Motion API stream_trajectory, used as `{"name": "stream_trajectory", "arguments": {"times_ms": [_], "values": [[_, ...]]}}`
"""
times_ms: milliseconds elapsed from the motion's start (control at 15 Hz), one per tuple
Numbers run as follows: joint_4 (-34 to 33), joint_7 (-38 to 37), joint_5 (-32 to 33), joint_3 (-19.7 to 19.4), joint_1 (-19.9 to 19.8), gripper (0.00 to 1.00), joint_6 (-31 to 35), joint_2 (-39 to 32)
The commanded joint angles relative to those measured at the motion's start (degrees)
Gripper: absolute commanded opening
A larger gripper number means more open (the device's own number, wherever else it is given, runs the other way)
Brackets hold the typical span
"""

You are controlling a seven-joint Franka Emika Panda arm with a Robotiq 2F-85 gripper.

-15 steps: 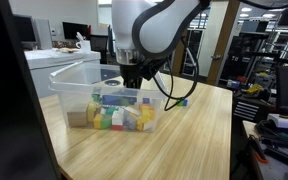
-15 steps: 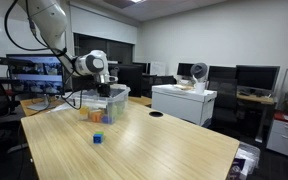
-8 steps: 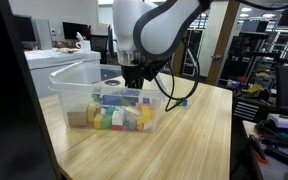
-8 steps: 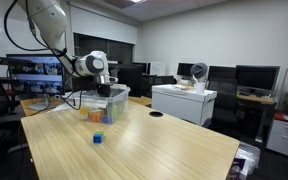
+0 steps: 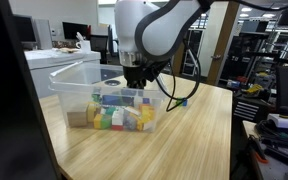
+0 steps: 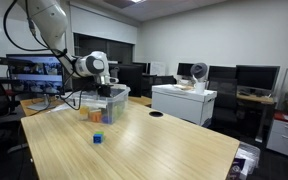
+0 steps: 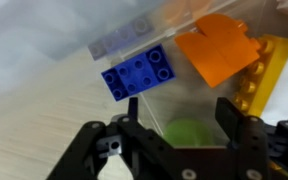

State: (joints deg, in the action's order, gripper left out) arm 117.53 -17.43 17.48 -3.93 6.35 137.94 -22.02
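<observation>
Where the wrist view starts at its left edge, bare table [image 7: 24, 125] shows, and the bin's [image 7: 124, 40] cloudy wall runs from 9 o'clock up toward 1 o'clock. A blue brick [image 7: 136, 75] lies flat just right of that wall line, at 11 o'clock from the gripper [image 7: 181, 118]; whether it touches the wall I cannot tell. The gripper's jaws stand apart and clamp nothing. A green block [image 7: 189, 132] lies between them, with a gap on each side. At 1 o'clock from it sits an orange block [image 7: 219, 48], and a yellow block [image 7: 259, 80] touches its right edge, close to the right finger [image 7: 234, 120].

In an exterior view the bin [image 5: 72, 98] stands on the left part of the table [image 5: 194, 140], its near wall close to the table edge at 7 o'clock. The gripper [image 5: 134, 84] hangs inside the bin's right half, just above the heap [image 5: 119, 117] of blocks. A small blue block [image 5: 183, 102] lies on the wood just beside the bin at 3 o'clock. Open wood spreads from there to the table's right edge.
</observation>
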Motion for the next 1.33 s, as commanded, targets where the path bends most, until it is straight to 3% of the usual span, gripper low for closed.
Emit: {"name": "stream_trajectory", "arguments": {"times_ms": [0, 1267], "values": [[0.7, 1.2, 1.2, -0.5, 0.1, 1.0, 0.5, 0.6], [-8.2, 0.9, 1.8, -0.8, 1.0, 1.0, 1.1, -6.3]]}}
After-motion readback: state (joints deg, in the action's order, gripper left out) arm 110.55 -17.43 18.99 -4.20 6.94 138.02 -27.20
